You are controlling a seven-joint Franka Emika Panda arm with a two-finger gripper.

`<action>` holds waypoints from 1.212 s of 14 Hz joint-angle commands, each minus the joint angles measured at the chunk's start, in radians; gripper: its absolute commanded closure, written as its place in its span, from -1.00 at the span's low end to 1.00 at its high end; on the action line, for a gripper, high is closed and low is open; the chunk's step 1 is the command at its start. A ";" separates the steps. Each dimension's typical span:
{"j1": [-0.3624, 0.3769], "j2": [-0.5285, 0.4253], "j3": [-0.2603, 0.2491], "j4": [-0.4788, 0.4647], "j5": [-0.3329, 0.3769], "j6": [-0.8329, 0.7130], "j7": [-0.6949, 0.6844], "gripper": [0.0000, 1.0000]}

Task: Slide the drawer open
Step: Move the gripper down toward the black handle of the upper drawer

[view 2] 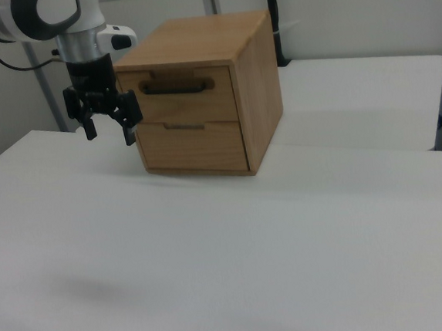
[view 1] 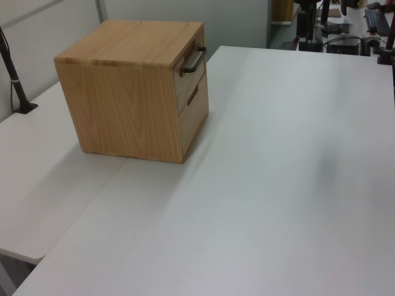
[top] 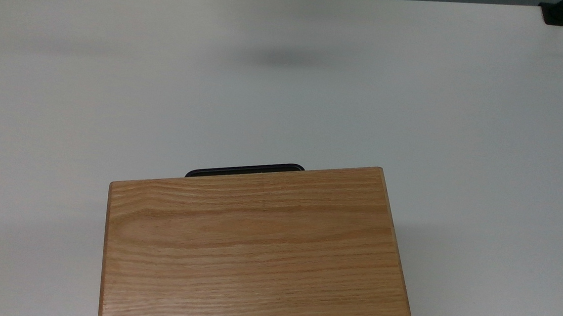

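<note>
White table (view 2: 215, 274) surface supports a wooden cabinet (view 2: 257, 92). Upper drawer (view 2: 180, 98) sits flush and closed; its black handle (view 2: 175, 86) faces the arm. Gripper (view 2: 110, 132) hangs at the right view's left, fingers spread apart, holding nothing.

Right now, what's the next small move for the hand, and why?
Probably bring the hand toward the black bar handle on the upper drawer. The drawer looks flush with the cabinet, and the open hand hangs off the right view's left of it, touching nothing.
</note>
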 commanded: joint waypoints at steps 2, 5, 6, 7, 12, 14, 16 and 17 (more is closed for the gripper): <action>0.016 0.018 -0.008 0.026 0.008 -0.015 -0.012 -1.00; 0.016 0.018 -0.008 0.026 0.006 -0.015 -0.017 -1.00; 0.016 0.018 -0.006 0.024 0.006 -0.007 -0.017 -1.00; 0.016 0.020 -0.005 0.024 0.008 0.010 -0.008 -1.00; 0.021 0.053 -0.006 0.024 0.051 0.334 0.405 -1.00; 0.020 0.075 -0.006 0.024 0.055 0.416 0.599 -1.00; 0.020 0.098 -0.008 0.026 0.058 0.482 0.809 -1.00; 0.021 0.110 -0.008 0.026 0.058 0.510 0.925 -1.00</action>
